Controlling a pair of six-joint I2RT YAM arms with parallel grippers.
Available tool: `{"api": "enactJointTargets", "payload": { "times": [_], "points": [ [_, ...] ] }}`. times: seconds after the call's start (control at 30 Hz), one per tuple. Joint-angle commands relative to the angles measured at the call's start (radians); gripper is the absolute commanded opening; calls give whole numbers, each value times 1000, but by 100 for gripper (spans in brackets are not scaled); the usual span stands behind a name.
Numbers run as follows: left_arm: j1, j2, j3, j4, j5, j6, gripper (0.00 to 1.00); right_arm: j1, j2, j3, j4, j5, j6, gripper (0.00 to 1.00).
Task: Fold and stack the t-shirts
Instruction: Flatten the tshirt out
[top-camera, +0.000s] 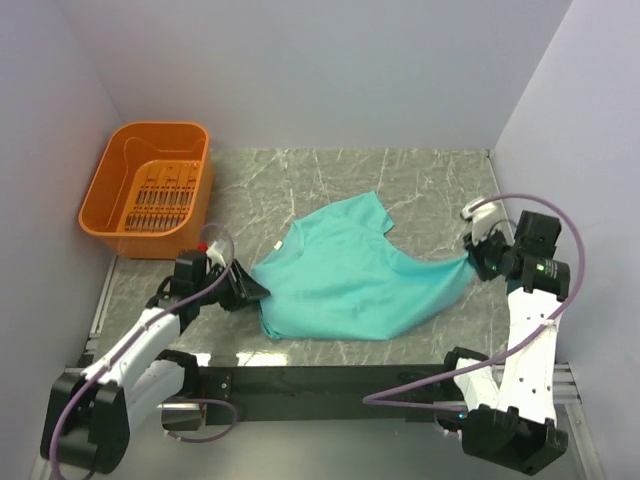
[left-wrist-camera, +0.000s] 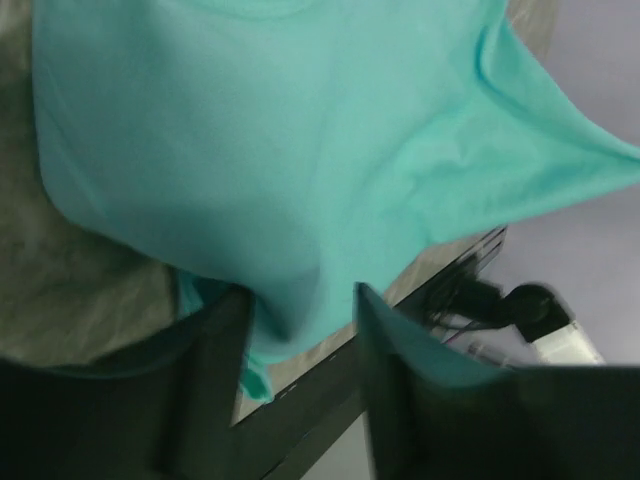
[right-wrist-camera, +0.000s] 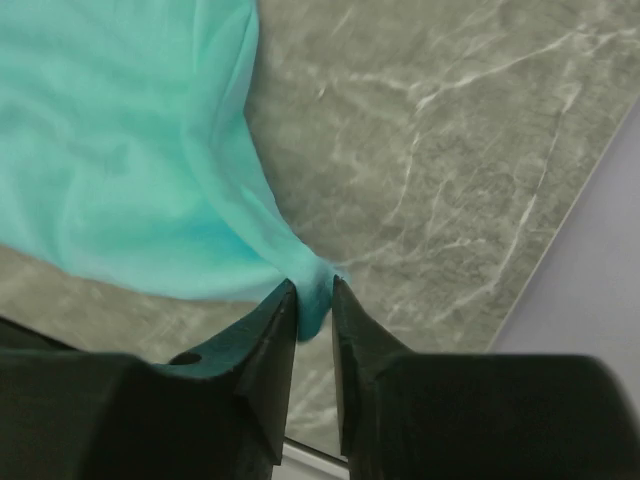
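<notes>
Top view, t-shirt (top-camera: 350, 275): teal, spread loosely on the marble table (top-camera: 420, 180), stretched between the two grippers.
Top view, left gripper (top-camera: 258, 290): at the shirt's near-left edge, tips against the cloth.
Top view, right gripper (top-camera: 472, 262): at the opposite end, with a corner of the shirt drawn out to a point at its tips.
Top view, orange basket (top-camera: 105, 190): beyond the left gripper and to its left, well apart from the shirt.
Left wrist view, left gripper (left-wrist-camera: 300, 295): fingers (left-wrist-camera: 400, 370) stand clearly apart; a fold of cloth hangs loose in the gap and is not pinched.
Left wrist view, t-shirt (left-wrist-camera: 280, 150): fans out ahead of the fingers.
Right wrist view, right gripper (right-wrist-camera: 314, 285): fingers nearly together, clamping a bunched corner of cloth.
Right wrist view, t-shirt (right-wrist-camera: 120, 150): spreads ahead and to the left of the tips; bare table (right-wrist-camera: 450, 150) lies to the right.
</notes>
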Motion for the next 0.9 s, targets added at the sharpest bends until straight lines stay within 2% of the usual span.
{"api": "enactJointTargets", "payload": {
  "times": [0.0, 0.03, 0.1, 0.13, 0.2, 0.23, 0.33, 0.37, 0.43, 0.47, 0.57, 0.6, 0.63, 0.67, 0.7, 0.77, 0.8, 0.87],
  "points": [
    [-52, -136, 1, 9, -15, -83, 60, -5, -69, -49, -74, 0, -171, 31],
    [-80, -153, 21, -35, -39, -82, 74, -5, -90, -54, -68, -3, -162, 59],
    [-82, -218, 85, -152, -123, -69, 83, -5, -107, -49, -49, -38, -139, 73],
    [-82, -239, 105, -184, -173, -65, 93, -5, -108, -43, -42, -57, -110, 78],
    [-82, -279, 154, -246, -265, -66, 97, -4, -88, -28, -31, -117, -83, 79],
    [-82, -281, 162, -287, -359, -74, 99, 2, -47, -23, -35, -199, -66, 79],
    [-82, -243, 158, -282, -435, -101, 99, 51, 83, -24, -32, -342, -30, 79],
    [-82, -224, 155, -259, -435, -91, 99, 124, 122, -24, -2, -336, -8, 79],
    [-79, -152, 167, -177, -402, -1, 97, 183, 225, -14, 46, -310, 70, 79],
    [-80, -122, 184, -90, -330, 44, 97, 198, 254, -9, 87, -301, 91, 79],
    [-82, 25, 280, 65, -158, 228, 93, 203, 333, 17, 130, -301, 145, 77],
    [-82, 134, 378, 64, -137, 312, 92, 203, 339, 12, 142, -290, 153, 76],
    [-92, 194, 435, 52, -132, 349, 93, 202, 342, 3, 156, -277, 171, 76],
    [-99, 319, 495, 14, -127, 383, 92, 199, 340, -11, 188, -255, 184, 76],
    [-108, 383, 615, -13, -135, 455, 91, 194, 331, -43, 202, -216, 193, 76],
    [-151, 555, 725, -42, -135, 526, 91, 160, 316, -70, 219, -182, 191, 76],
    [-168, 613, 835, -86, -145, 587, 90, 145, 311, -90, 218, -160, 187, 76],
    [-217, 780, 955, -140, -168, 639, 89, 64, 308, -100, 187, -161, 142, 76]
  ]
}}
